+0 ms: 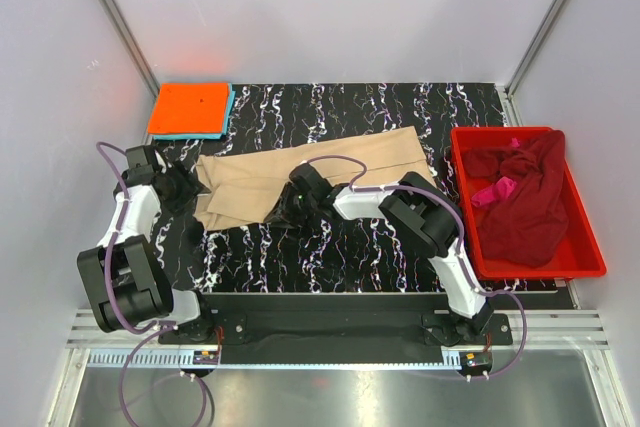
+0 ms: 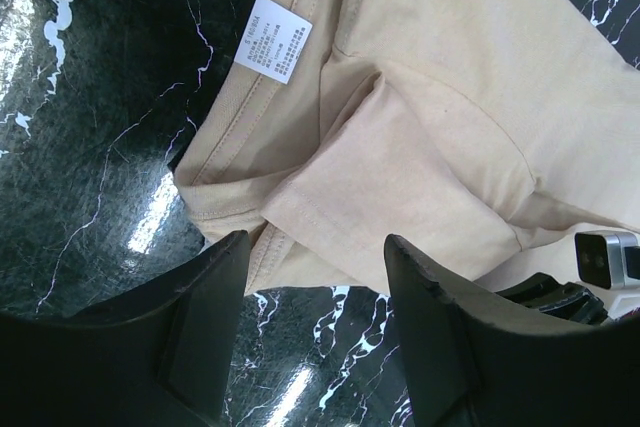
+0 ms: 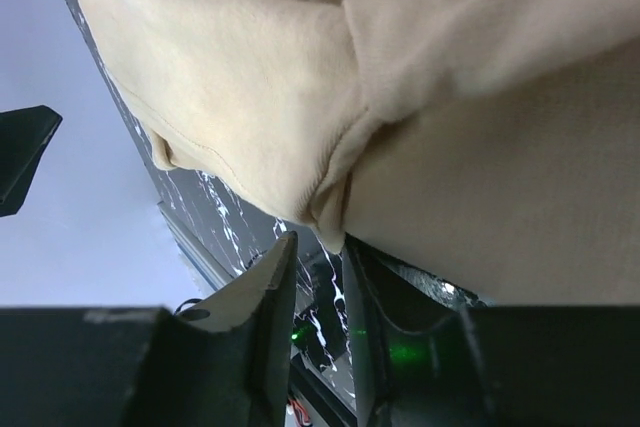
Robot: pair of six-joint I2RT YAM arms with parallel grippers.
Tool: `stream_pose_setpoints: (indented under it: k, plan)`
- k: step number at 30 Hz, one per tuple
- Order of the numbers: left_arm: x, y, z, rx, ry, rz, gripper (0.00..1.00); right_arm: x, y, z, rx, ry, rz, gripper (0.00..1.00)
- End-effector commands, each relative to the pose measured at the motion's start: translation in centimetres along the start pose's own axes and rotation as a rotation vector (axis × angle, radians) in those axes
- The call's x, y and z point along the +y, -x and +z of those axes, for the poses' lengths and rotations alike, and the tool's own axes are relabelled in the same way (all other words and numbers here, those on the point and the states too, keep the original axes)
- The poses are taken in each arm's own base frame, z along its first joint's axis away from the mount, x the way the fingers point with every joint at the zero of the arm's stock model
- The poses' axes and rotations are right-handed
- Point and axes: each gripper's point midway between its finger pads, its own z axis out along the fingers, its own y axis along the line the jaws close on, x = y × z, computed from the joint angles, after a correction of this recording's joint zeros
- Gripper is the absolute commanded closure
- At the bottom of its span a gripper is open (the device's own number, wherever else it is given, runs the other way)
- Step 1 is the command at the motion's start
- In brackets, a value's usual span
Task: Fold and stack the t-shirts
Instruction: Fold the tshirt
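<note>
White walls closed in a black marbled table (image 1: 400, 117). The tan tee (image 1: 250, 182) lay across its middle, partly folded, its left end bunched, with the neck label (image 2: 278, 37) showing.

At the tee's near edge the right gripper (image 3: 320, 247) had its jaws drawn narrow, the tips closing on a doubled fold of tan cloth. At the tee's left end the left gripper (image 2: 315, 252) stood well open, holding nothing, with the tee's bunched corner just beyond its fingertips.

Far left of the tan tee an orange tee (image 1: 190, 107) sat folded on a blue tee (image 1: 229, 115). Right of it, a bin (image 1: 462, 202) held a maroon tee (image 1: 530, 212) and a pink tee (image 1: 497, 190), both crumpled.

The step looked like a fold of the tan tee. It would go best if the right gripper had all layers of its pinch before lifting. The left should take the bunched corner too, so both ends travel together and the crease stays straight.
</note>
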Motion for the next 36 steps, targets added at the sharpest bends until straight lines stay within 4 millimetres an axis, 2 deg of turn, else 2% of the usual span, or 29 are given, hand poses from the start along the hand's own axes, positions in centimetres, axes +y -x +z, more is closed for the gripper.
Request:
stream_pose_setpoints:
  k: [1,6,10,16,23,27,32,33,35,36]
  plan:
    - [-1.3,0.7,-0.7,-0.041,-0.062,0.019,0.39,-3.2,0.1,1.6,-0.044,-0.104,0.010,0.69]
    - [-1.2,0.4,-0.6,-0.035,-0.062,0.025,0.39,-2.5,0.0,1.5,-0.035,-0.086,0.012,0.82]
    - [-1.2,0.5,-0.5,-0.039,-0.062,0.027,0.38,-1.3,0.0,0.8,-0.030,-0.071,0.009,1.00]
    - [-1.2,0.2,-0.2,-0.030,-0.046,0.065,0.37,2.9,0.8,-0.9,0.005,0.007,-0.002,1.00]
    - [-1.7,0.3,-0.3,-0.029,-0.037,0.115,0.37,6.0,2.9,-2.5,0.063,0.108,0.047,1.00]
    - [-2.1,0.4,-0.3,-0.024,-0.029,0.141,0.37,7.0,5.0,-3.1,0.050,0.150,0.071,1.00]
    - [-2.4,0.2,0.0,-0.010,-0.034,0.145,0.36,6.9,7.7,-2.9,0.055,0.181,0.088,1.00]
    - [-2.4,0.3,0.0,-0.010,-0.031,0.146,0.36,7.5,8.2,-3.0,0.052,0.197,0.081,1.00]
    - [-2.6,0.6,-0.1,-0.014,-0.035,0.149,0.35,6.8,9.2,-2.6,0.049,0.196,0.083,1.00]
    - [-2.7,0.6,-0.1,-0.013,-0.037,0.146,0.34,7.2,9.8,-2.6,0.043,0.209,0.076,1.00]
